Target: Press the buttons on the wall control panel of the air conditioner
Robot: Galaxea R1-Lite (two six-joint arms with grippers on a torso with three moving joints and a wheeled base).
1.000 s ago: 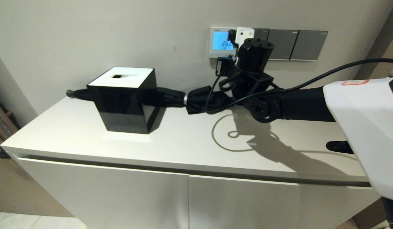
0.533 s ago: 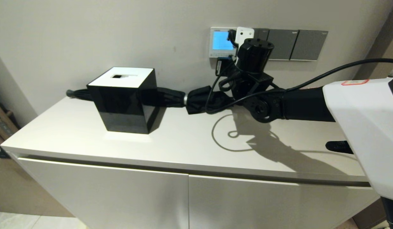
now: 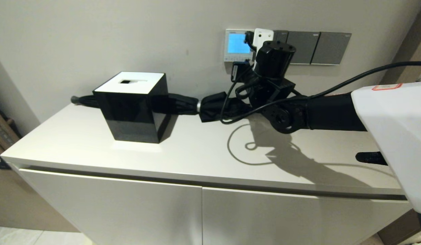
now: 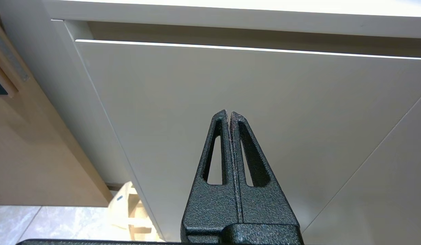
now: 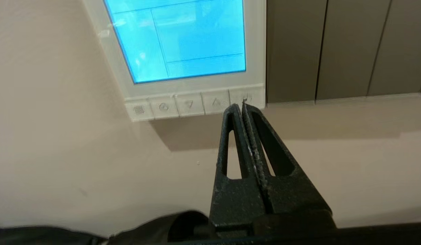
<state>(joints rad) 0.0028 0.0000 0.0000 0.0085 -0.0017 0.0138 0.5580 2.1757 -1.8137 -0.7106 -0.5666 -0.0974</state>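
The white-framed wall control panel [image 3: 236, 44] hangs on the wall, its screen lit blue with no digits showing. In the right wrist view the panel [image 5: 183, 44] has a row of pale buttons [image 5: 190, 103] along its lower edge. My right gripper [image 5: 240, 106] is shut and empty, its tips at the lower edge of the button at the end of the row beside the dark plates; I cannot tell whether they touch it. In the head view the wrist [image 3: 271, 61] hides the tips. My left gripper [image 4: 229, 114] is shut and empty, parked low before the cabinet front.
Dark grey switch plates [image 3: 312, 47] sit right of the panel. A black tissue box with a white top [image 3: 134, 107] stands on the white cabinet top [image 3: 197, 149]. A folded black umbrella [image 3: 183, 103] lies along the wall behind it, under the right wrist.
The digits on the blue screen went out between one second and half a second ago. My right arm has since shifted slightly to the right.
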